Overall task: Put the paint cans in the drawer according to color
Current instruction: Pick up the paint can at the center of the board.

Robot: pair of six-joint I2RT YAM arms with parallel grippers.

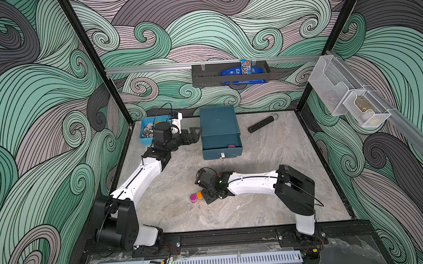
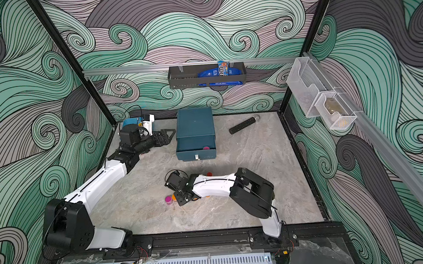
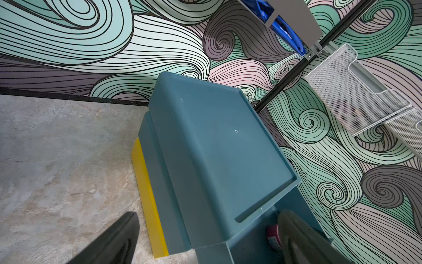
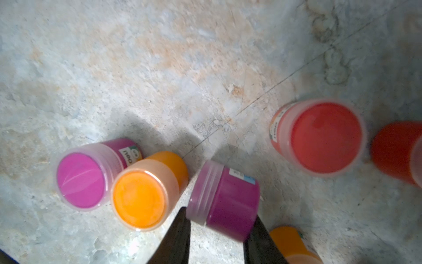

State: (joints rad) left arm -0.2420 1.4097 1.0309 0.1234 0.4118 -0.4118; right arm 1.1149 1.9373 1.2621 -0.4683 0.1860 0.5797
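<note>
**Right claw on a tipped magenta can, half the pile under my own arm**

From above, my right forearm covers most of the loose paint cans. In both top views only an upright magenta can (image 1: pixel 193 197) and the orange can (image 1: pixel 200 195) touching it show plainly near the front of the tabletop (image 1: pixel 274 202). A red lid (image 2: pixel 209 174) peeks out past the far side of the arm. The can I hold is hidden there altogether. My right wrist view is clear enough that some of the label lettering can be read. In it a second red can (image 4: pixel 395 148) is cut off by the frame edge and a second orange can (image 4: pixel 290 242) sits half behind one finger. A whole red can (image 4: pixel 324 137) stands upright, well apart from the others.

My right claw (image 4: pixel 219 216) pinches the tipped magenta can (image 4: pixel 223 201), one finger at its lid end and the other at its base. The can leans over on its side; whether it touches the table I cannot tell. It is a squat pot of purple-pink paint with a frosted, ribbed lid and a white-and-blue label.

The dark teal chest (image 1: pixel 219 127) stands near the back wall with one drawer pulled out (which level I cannot tell). A magenta can in the drawer (image 1: pixel 231 146) sits at its right front corner. My left claw (image 1: pixel 194 135) hangs spread wide and empty just beside the chest's left side.
</note>
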